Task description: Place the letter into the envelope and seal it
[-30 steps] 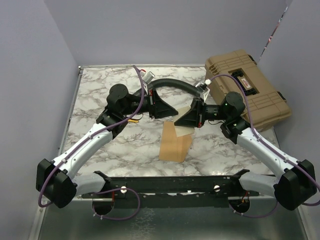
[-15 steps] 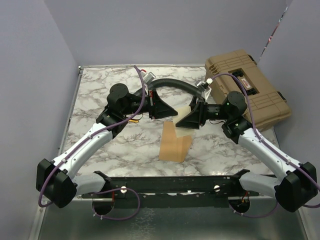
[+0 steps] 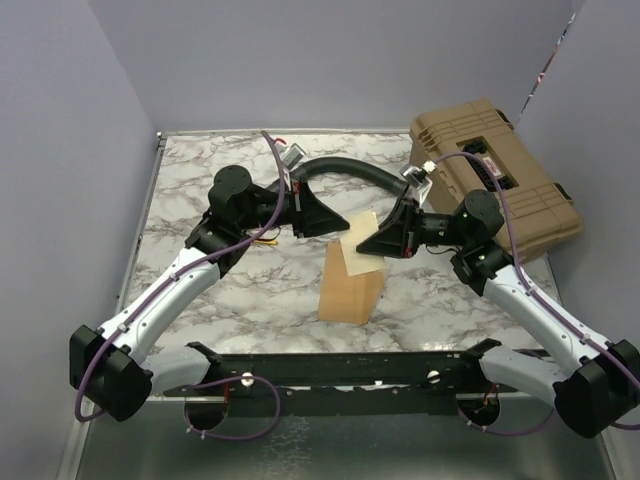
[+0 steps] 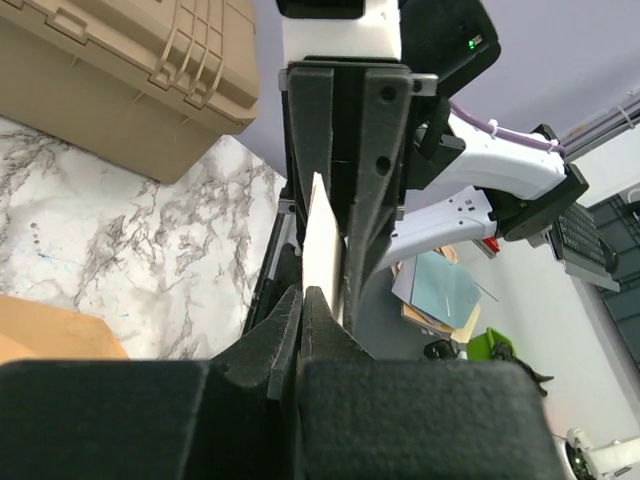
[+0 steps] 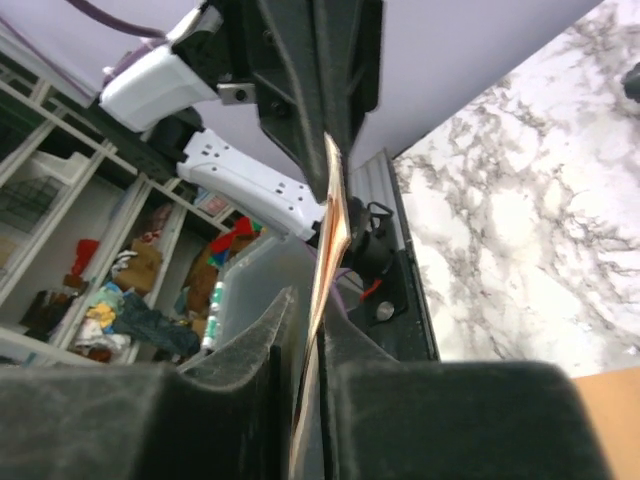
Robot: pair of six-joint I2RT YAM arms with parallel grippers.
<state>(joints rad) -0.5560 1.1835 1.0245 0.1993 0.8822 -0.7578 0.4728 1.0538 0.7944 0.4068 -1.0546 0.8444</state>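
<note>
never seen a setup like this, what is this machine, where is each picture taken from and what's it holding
It is a robot: two jointed arms bolted at the near edge of a marble table. The wide picture comes from a fixed camera above and behind the arms; the other two come from a camera on each wrist, looking along the fingers. Each arm ends in a two-fingered pincer. The left pincer and the right pincer meet above the table's middle, both closed on one pale sheet, the letter, seen edge-on in the wrist views. Just below it in the wide view, a brown envelope lies on the table. A tan hard case sits at the back right.
</note>
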